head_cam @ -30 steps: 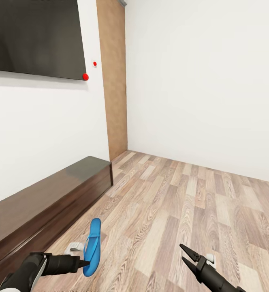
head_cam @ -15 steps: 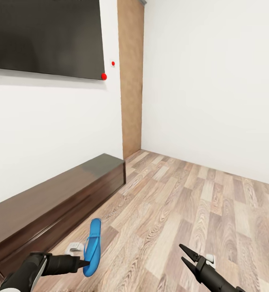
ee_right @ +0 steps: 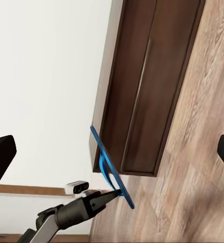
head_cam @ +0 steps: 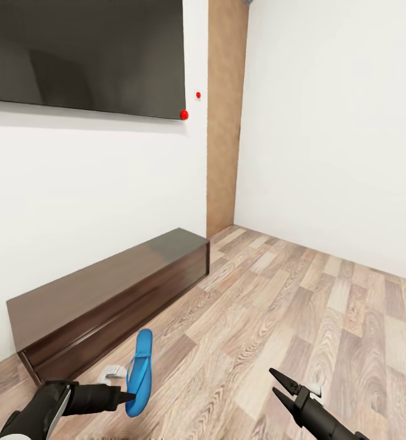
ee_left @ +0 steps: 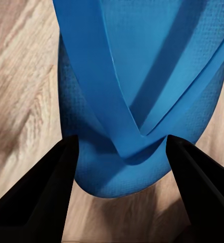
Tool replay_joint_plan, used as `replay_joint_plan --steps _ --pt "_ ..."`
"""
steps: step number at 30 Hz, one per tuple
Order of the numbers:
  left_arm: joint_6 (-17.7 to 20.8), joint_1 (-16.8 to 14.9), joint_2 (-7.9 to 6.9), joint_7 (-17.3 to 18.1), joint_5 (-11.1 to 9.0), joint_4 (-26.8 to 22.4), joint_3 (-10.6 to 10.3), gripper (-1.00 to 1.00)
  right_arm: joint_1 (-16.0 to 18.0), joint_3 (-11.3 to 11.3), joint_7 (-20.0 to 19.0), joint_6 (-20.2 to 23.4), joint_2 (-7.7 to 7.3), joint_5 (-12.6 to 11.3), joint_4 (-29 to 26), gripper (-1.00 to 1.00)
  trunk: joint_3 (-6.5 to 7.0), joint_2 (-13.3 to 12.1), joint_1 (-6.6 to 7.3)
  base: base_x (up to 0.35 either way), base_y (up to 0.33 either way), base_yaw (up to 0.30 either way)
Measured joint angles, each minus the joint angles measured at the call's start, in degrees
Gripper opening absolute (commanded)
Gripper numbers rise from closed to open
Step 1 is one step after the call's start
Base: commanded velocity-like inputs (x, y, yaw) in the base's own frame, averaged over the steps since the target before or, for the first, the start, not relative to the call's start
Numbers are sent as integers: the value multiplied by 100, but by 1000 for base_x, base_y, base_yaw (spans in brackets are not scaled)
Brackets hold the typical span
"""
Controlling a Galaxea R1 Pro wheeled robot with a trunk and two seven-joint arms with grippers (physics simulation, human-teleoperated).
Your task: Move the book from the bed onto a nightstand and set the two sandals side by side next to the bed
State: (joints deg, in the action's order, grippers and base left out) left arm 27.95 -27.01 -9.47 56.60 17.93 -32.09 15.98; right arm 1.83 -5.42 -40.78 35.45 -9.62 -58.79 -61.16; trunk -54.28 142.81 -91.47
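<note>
Left wrist view: bright-blue strapped sandal between claw fingers

Bright-blue sandal upright, aloft above the plank floor

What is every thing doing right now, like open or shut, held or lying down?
Left gripper: shut on the blue sandal.
Blue sandal: held off the wood floor, tilted up on edge.
Right gripper: open, holding nothing.
Long dark-brown bench: standing against the wall, fronts closed.
Wall screen: dark, off.
</note>
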Motion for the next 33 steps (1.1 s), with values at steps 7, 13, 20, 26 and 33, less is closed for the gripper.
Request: replay_joint_plan --steps 7,13,20,26,33 --pt "8 0 0 -5 -2 5 5 -100 0 3 0 0 1 -3 0 100 -14 0 1 -16 -6 250" --pt "10 0 0 -7 -2 6 9 -100 0 3 0 0 -1 -4 0 100 -26 0 1 -2 -1 250" --pt "10 0 -6 -3 -2 14 13 -100 0 15 0 -3 2 -4 0 100 -41 0 1 0 0 250" --pt "10 0 -15 3 -2 15 17 -100 0 21 0 -2 2 -4 0 100 -53 0 1 0 0 250" --pt "9 0 -19 3 -2 15 18 -100 0 28 0 -7 4 -1 0 100 -67 0 1 0 0 250"
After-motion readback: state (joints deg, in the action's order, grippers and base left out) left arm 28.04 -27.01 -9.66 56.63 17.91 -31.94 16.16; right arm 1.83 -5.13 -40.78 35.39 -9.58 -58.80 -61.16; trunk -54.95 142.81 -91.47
